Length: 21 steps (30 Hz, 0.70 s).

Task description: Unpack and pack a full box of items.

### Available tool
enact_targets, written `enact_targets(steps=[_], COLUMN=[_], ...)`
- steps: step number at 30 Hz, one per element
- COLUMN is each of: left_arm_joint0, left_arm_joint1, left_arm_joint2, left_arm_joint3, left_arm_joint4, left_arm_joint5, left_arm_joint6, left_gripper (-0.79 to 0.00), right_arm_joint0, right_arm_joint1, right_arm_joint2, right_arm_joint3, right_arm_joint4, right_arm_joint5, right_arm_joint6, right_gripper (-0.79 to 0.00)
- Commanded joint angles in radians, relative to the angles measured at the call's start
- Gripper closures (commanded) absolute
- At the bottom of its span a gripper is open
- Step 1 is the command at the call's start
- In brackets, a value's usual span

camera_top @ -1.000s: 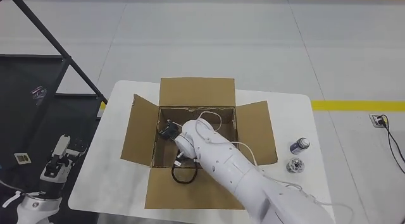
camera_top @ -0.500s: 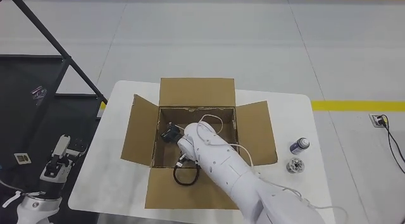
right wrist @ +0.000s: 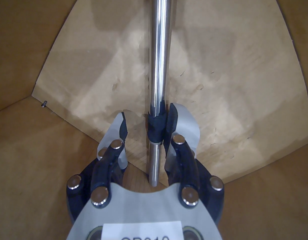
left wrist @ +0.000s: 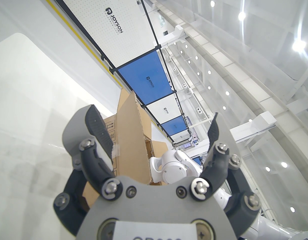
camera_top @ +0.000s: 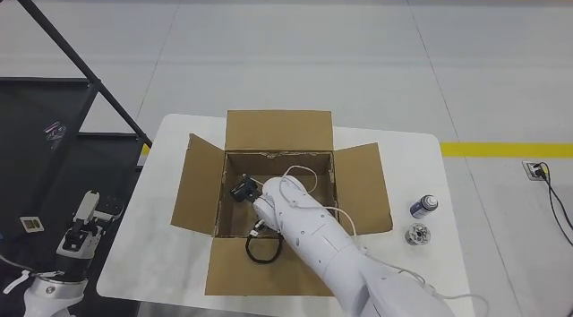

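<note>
Since a second ago the right gripper (camera_top: 243, 192) has slid a little toward the near side of the cardboard box (camera_top: 277, 129), while the things on the table have kept their places. One box stands on the white table (camera_top: 403, 156), its four flaps folded outward, and the right arm reaches down into it. Inside, the right gripper (right wrist: 147, 112) has one shiny metal rod (right wrist: 159, 38) between its fingers, which are parted. One pad touches the black band (right wrist: 156, 126) around the rod, and the other pad (right wrist: 122, 128) stands clear of it with a gap. The rod's long axis runs in line with the fingers. Its one end lies back near the palm and the rest points out past the fingertips over the box floor until it leaves the frame. Whether it rests on the floor cannot be told. One tiny dark pin (right wrist: 43, 104) lies at the crease where the floor meets a wall. Outside the box, at the table's right, two small things sit near each other: one dark can (camera_top: 423, 206) with a pale top, upright, and one round silver piece (camera_top: 417, 235) nearer the robot. The left gripper (left wrist: 154, 117) is spread wide and holds nothing, angled upward well to the left of the box.
</note>
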Motion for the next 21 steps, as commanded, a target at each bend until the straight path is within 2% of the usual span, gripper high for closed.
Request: enact_targets(steps=[1,3,5,8,21], left_arm_joint0=[0.0,0.0,0.0,0.0,0.0], left_arm_joint1=[0.0,0.0,0.0,0.0,0.0], left_arm_joint2=[0.0,0.0,0.0,0.0,0.0], left_arm_joint3=[0.0,0.0,0.0,0.0,0.0], left_arm_joint4=[0.0,0.0,0.0,0.0,0.0], left_arm_joint5=[0.0,0.0,0.0,0.0,0.0], left_arm_joint6=[0.0,0.0,0.0,0.0,0.0], left_gripper=[-0.785,-0.785,-0.785,-0.785,-0.785], right_arm_joint0=[-0.002,-0.002,-0.003,-0.001,0.041], right_arm_joint1=[-0.001,-0.002,-0.002,0.0,0.025], right_arm_joint2=[0.002,0.006,0.012,0.021,0.056], right_arm_joint3=[0.003,0.009,0.014,0.02,0.004], right_arm_joint4=[-0.002,0.0,0.004,0.013,0.028], right_arm_joint5=[0.003,0.01,0.017,0.014,-0.125], right_arm_joint6=[0.001,-0.001,-0.009,-0.022,-0.091], right_gripper=[-0.342,-0.332,-0.283,0.0,0.0])
